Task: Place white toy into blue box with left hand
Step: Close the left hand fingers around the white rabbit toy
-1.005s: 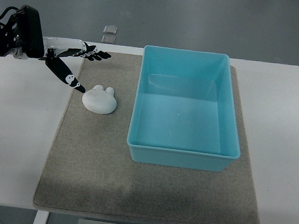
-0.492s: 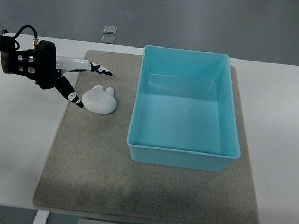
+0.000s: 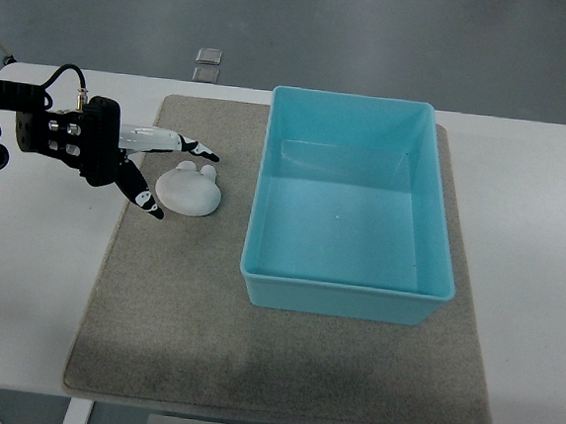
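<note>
The white toy (image 3: 190, 189), a rounded bunny-like shape, lies on the grey mat (image 3: 280, 361) just left of the blue box (image 3: 343, 287). My left hand (image 3: 175, 177) comes in from the left edge and sits beside the toy, open, with the thumb at the toy's near-left side and the fingers (image 3: 194, 148) stretched above its far edge. The toy sits between thumb and fingers but is not gripped. The blue box holds nothing. My right arm is out of view.
The mat lies on a white table (image 3: 29, 279). Two small square tiles (image 3: 208, 64) lie on the floor beyond the table's far edge. The box walls rise right of the toy.
My left hand has come down until its thumb and fingers straddle the white toy. The toy and box have not moved.
</note>
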You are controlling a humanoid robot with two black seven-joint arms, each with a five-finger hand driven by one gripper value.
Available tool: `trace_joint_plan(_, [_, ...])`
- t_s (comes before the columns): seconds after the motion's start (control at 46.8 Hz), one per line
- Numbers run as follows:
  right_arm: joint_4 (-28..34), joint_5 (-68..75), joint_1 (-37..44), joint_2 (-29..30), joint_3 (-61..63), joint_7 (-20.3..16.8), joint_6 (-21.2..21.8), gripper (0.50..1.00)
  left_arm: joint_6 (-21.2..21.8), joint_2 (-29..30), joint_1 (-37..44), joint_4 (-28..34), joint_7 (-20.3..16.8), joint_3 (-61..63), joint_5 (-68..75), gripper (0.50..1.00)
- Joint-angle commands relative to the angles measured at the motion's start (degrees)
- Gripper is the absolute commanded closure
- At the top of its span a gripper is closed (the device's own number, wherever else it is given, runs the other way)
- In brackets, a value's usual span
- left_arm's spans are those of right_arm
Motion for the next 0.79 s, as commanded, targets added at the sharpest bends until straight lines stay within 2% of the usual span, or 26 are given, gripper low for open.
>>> trace_joint_plan(0.0, [0.03,0.0,-0.01,0.0,0.0,0.0,0.0,0.564,0.11,-0.22,0.0,0.03,0.0,0.04,1.33,0.525])
trace_joint_plan(0.15, [-0.05,0.0,-0.01,0.0,0.0,0.0,0.0,0.562,0.2,-1.18,0.7,-0.05,0.0,0.13,1.69,0.531])
trace_joint_plan(0.278, [-0.05,0.0,-0.01,0.0,0.0,0.0,0.0,0.564,0.2,-1.36,0.7,0.03,0.0,0.13,1.78,0.596])
trace_joint_plan(0.641, [-0.05,0.0,-0.01,0.0,0.0,0.0,0.0,0.564,0.2,-2.33,0.35,0.47,0.09,0.75,1.86,0.688])
trace_joint_plan(0.77, [0.03,0.0,-0.01,0.0,0.0,0.0,0.0,0.564,0.2,-2.33,0.26,0.56,0.09,0.75,1.86,0.793])
